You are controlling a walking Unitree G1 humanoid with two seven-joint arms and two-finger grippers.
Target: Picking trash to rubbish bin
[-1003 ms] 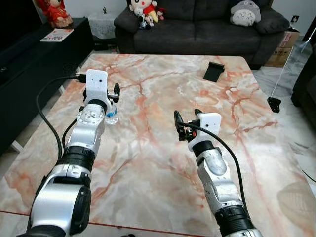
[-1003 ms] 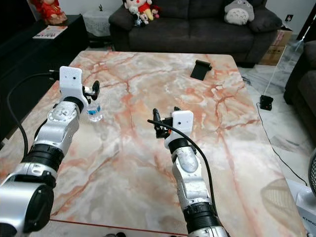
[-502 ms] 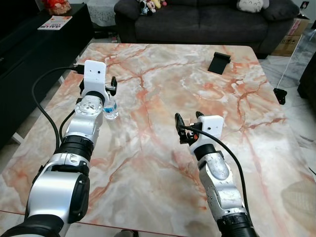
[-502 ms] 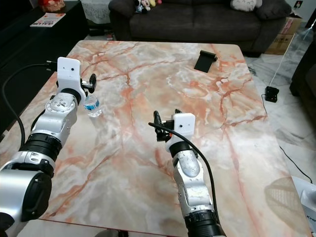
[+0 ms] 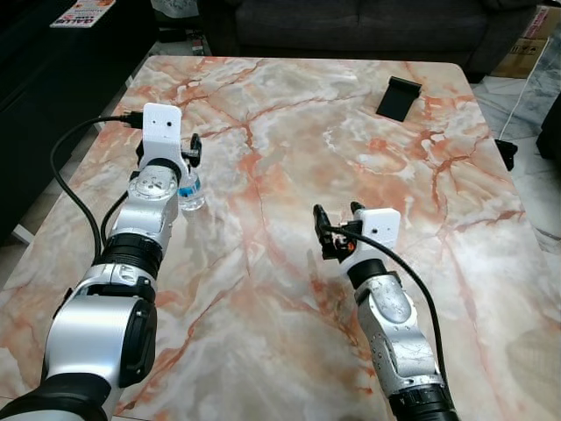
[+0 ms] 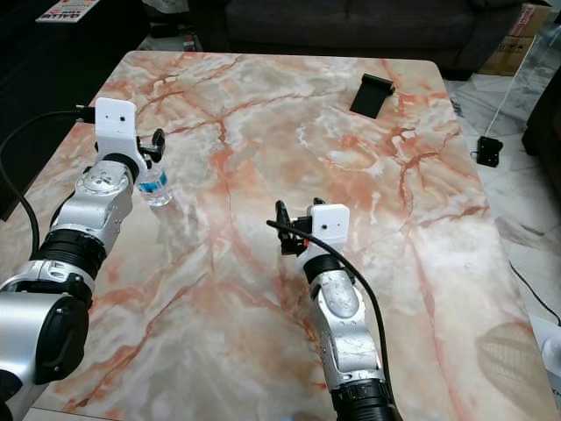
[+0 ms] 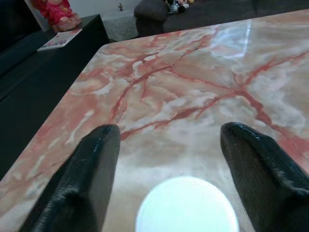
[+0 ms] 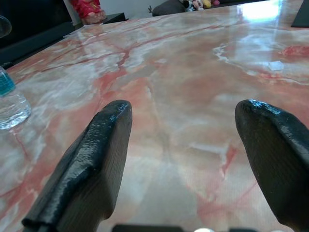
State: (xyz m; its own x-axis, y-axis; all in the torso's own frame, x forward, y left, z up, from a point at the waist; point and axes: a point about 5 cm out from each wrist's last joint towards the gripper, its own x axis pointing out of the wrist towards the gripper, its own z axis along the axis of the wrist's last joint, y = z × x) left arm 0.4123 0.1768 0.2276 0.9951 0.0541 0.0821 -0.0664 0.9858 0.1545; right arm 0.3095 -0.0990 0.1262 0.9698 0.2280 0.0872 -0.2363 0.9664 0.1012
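Observation:
A small clear water bottle (image 5: pixel 191 189) with a blue label stands upright on the marble table (image 5: pixel 289 132), near its left side. My left gripper (image 5: pixel 186 163) hovers right above it, open. In the left wrist view the bottle's white cap (image 7: pixel 187 205) lies between the two black fingers (image 7: pixel 91 164), with a gap on each side. My right gripper (image 5: pixel 334 224) is open over the middle of the table, low above the marble, with nothing between its fingers. From the right wrist view the bottle (image 8: pixel 9 104) stands well off to one side.
A black phone stand (image 5: pixel 397 96) sits at the table's far right. A dark sofa (image 5: pixel 351 17) runs behind the table and a black cabinet (image 5: pixel 44 79) along its left. A small black object (image 5: pixel 507 154) lies on the floor to the right.
The whole view has tilted down and moved closer to the table. Both arms hold about the same places; the left gripper stays over the bottle.

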